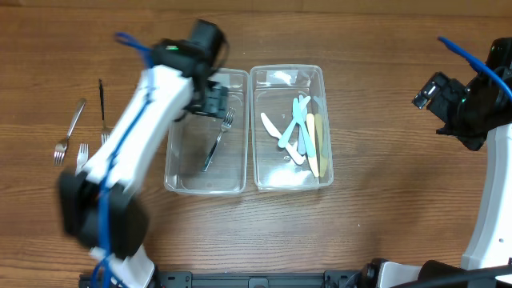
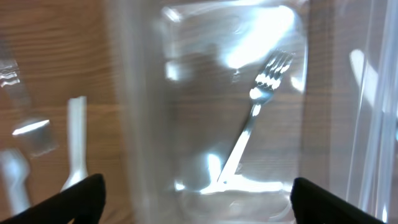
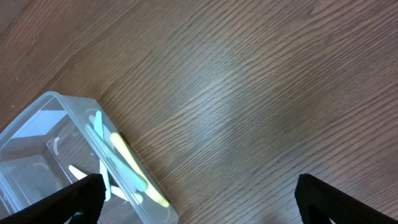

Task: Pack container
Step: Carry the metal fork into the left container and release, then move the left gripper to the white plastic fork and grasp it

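Black jaws on the left arm (image 1: 136, 136) stand wide apart, nothing between them; fingertips (image 2: 81, 196) sit at the bottom corners of the wrist view. Just past them: steel fork (image 2: 255, 124) lying loose and diagonal on the floor of the left container (image 1: 204, 190), centre-left of the overhead frame. One fork packed, so early in the job by my read. Arm hangs well above the container's upper end, so a sideways exit should clear the thin wall. Right container (image 1: 292, 186) sits just beside it, holding pastel plastic knives (image 1: 304, 132); a hard shove could move both. Further left on the table (image 1: 384, 232): loose forks (image 1: 74, 120), three as far as I can tell, close together, so neighbours crowd any pick, and the left arm's link runs right alongside them. Far right of frame: right arm (image 1: 480, 112), jaws wide apart and empty, over bare table, out of the way.
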### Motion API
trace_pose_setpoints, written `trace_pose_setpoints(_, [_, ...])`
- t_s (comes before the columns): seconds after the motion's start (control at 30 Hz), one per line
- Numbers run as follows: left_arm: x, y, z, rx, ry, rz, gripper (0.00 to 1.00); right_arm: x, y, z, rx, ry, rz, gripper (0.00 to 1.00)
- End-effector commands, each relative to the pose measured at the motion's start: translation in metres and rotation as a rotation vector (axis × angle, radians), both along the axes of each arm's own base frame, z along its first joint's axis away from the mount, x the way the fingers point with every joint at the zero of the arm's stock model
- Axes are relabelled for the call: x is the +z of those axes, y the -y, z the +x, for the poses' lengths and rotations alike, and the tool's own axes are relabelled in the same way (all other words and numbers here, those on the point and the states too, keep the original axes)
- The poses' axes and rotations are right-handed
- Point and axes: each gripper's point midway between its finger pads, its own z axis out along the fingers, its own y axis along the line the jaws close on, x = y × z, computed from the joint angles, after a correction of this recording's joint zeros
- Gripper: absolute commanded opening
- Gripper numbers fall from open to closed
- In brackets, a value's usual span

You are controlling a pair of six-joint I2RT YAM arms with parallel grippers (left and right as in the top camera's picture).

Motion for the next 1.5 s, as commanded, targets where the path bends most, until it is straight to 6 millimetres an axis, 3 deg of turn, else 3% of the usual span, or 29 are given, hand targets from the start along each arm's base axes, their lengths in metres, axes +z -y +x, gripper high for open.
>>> trace_pose_setpoints(0.0, [0.088,-0.067,-0.022,0.147,0.198,0.005,1.0,0.0,-0.002,0.0,0.011,-0.001,-0.001,1.0])
trace_pose_setpoints(0.13, [0.108,-0.124,-0.052,0.288,0.26,0.01,1.0,-0.001,-0.002,-0.001,0.011,-0.004,0.0,1.0])
trace_pose_setpoints(0.23, [0.094,-0.144,-0.069,0.318,0.259,-0.037,1.0,-0.001,-0.002,-0.001,0.011,-0.004,0.0,1.0])
trace_pose_setpoints(0.43, [0.008,-0.17,-0.08,0.339,0.125,-0.053,1.0,-0.001,-0.002,-0.001,0.011,-0.004,0.001,1.0])
trace_pose_setpoints(0.63, [-0.065,-0.171,-0.069,0.254,0.016,-0.068,1.0,-0.001,-0.002,-0.001,0.011,-0.004,0.0,1.0])
trace_pose_setpoints(0.93, [-0.136,-0.169,-0.068,0.235,-0.18,-0.094,1.0,-0.001,-0.002,-0.001,0.011,-0.004,0.0,1.0])
trace_pose_setpoints(1.2, [-0.176,-0.166,-0.071,0.202,-0.276,-0.118,1.0,-0.001,-0.002,-0.001,0.011,-0.007,0.001,1.0])
trace_pose_setpoints(1.37, [-0.179,-0.166,-0.069,0.191,-0.27,-0.117,1.0,-0.001,-0.002,-0.001,0.011,-0.007,0.001,1.0])
trace_pose_setpoints(1.47, [-0.185,-0.165,-0.074,0.191,-0.277,-0.117,0.88,-0.001,-0.002,-0.001,0.011,-0.007,0.001,1.0])
